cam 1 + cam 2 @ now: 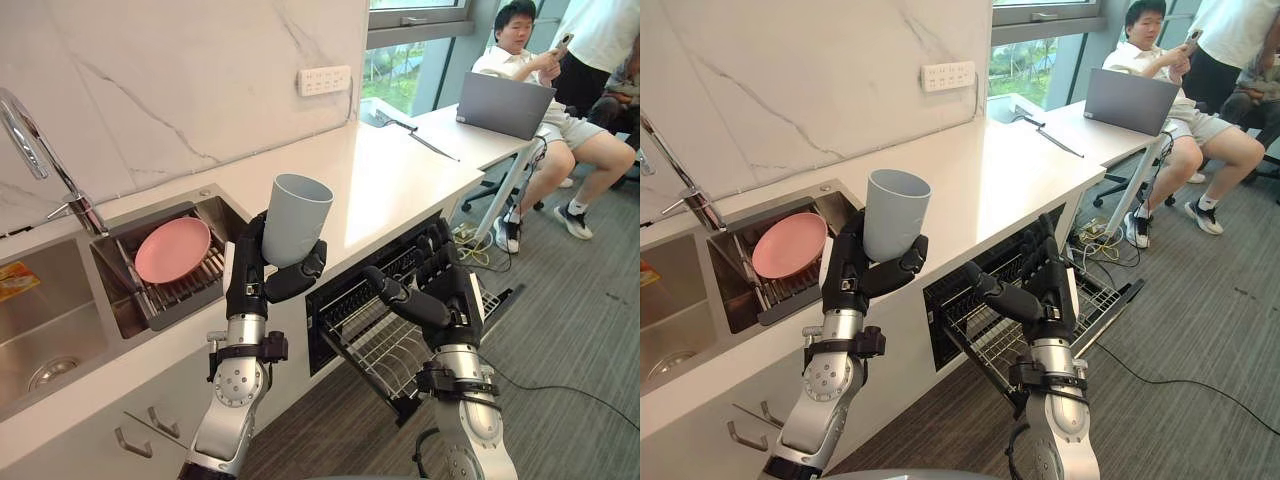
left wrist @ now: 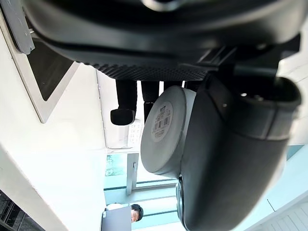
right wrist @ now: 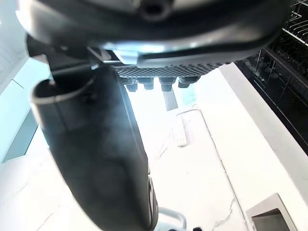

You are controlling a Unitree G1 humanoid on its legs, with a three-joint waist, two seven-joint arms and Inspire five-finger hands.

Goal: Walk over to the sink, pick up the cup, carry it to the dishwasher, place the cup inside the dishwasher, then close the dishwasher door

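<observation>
Left hand (image 1: 248, 275) curls round the pale grey plastic cup (image 1: 297, 218), held upright over the white bench (image 1: 400, 170) edge for carrying. Right hand (image 1: 440, 292) is empty with relaxed fingers above the black dishwasher's wire rack (image 1: 385, 352), likely kept free for the door.

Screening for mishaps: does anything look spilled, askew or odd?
Nothing stands out. The cup is held mouth-up in the left hand, and the right hand is open by the pulled-out dishwasher rack.

Pale grey cup (image 1: 297, 218), upright, mouth up, gripped by left hand (image 1: 247, 275) above counter (image 1: 390, 170) front edge, dishwasher (image 1: 340, 300) beneath counter, open, rack (image 1: 385, 350) pulled out
</observation>
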